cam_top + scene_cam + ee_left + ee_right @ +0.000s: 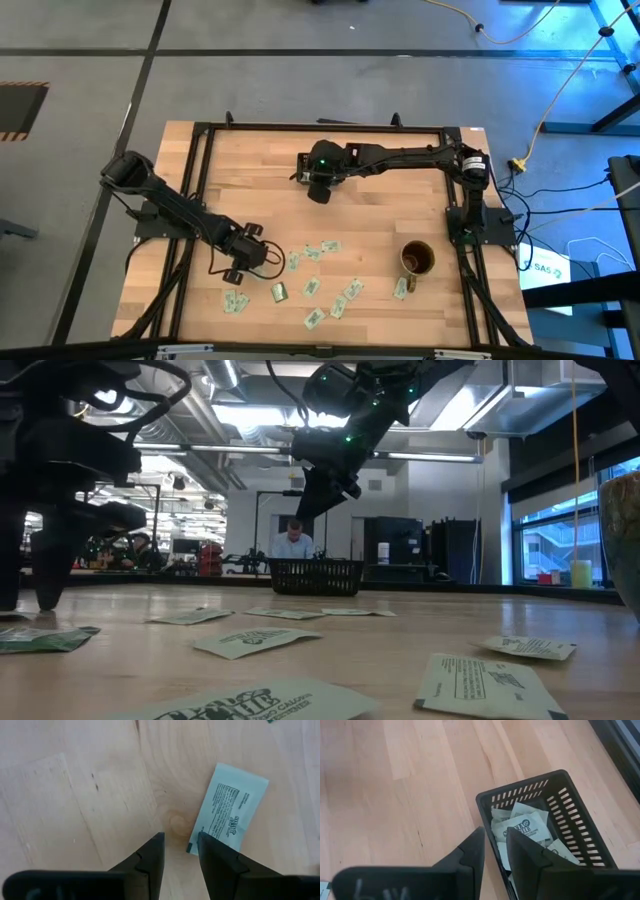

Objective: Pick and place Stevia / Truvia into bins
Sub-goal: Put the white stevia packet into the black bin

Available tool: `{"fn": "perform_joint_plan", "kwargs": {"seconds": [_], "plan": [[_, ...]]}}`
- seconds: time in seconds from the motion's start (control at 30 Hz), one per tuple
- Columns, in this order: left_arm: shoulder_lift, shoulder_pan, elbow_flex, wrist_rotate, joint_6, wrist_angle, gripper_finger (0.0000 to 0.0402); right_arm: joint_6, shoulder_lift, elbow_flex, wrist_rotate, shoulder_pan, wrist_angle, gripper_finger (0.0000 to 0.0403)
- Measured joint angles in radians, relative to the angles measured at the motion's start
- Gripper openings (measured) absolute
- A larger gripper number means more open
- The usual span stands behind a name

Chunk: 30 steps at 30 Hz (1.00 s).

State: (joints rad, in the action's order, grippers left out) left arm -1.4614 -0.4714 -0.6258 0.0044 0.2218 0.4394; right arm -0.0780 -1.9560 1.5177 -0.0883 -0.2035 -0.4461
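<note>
Several pale green and white packets (312, 253) lie flat and scattered on the near half of the wooden table. My left gripper (240, 266) (181, 840) is open and low over the table, pointing down. One packet (228, 812) lies beside one of its fingers, and nothing is between them. The black slatted tray (560, 825) (317, 576) stands near the far middle of the table and holds several packets (525, 827). My right gripper (318, 186) (495, 837) hovers above the tray's wall, open and empty. My left gripper has one fingertip (205, 842) standing over the corner (192, 845) of the packet, which lies flat on the table. That finger hides the corner's edge, so I cannot tell whether it touches. My right gripper touches nothing.
A brownish-gold mug (418, 258) stands at the right near side among the packets. The black frame rails (200, 180) run along the table's edges. Bare wood lies between the tray and the packets. A person (294, 542) sits in the room beyond the table.
</note>
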Motion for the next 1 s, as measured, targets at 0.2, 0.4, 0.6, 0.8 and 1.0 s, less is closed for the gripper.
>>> {"fn": "perform_joint_plan", "kwargs": {"seconds": [0.2, 0.4, 0.6, 0.8, 1.0], "plan": [[-0.033, -0.016, -0.004, 0.002, 0.021, 0.015, 0.0106, 0.0, 0.0, 0.0, 0.0, 0.0, -0.001, 0.0084], [0.012, -0.013, 0.003, 0.005, 0.046, 0.022, 0.0094, 0.0, 0.0, 0.0, 0.001, 0.0, -0.004, 0.0084], [0.081, -0.023, 0.006, 0.017, 0.056, 0.033, 0.0088, 0.0, 0.0, 0.0, 0.001, 0.0, -0.004, 0.0084], [0.082, -0.028, 0.006, 0.007, 0.055, 0.03, 0.0091, 0.0, 0.0, 0.0, 0.001, 0.0, -0.003, 0.0084], [0.056, -0.038, 0.006, 0.018, 0.038, -0.015, 0.0092, 0.0, 0.0, 0.0, 0.001, 0.0, -0.003, 0.0084]]}}
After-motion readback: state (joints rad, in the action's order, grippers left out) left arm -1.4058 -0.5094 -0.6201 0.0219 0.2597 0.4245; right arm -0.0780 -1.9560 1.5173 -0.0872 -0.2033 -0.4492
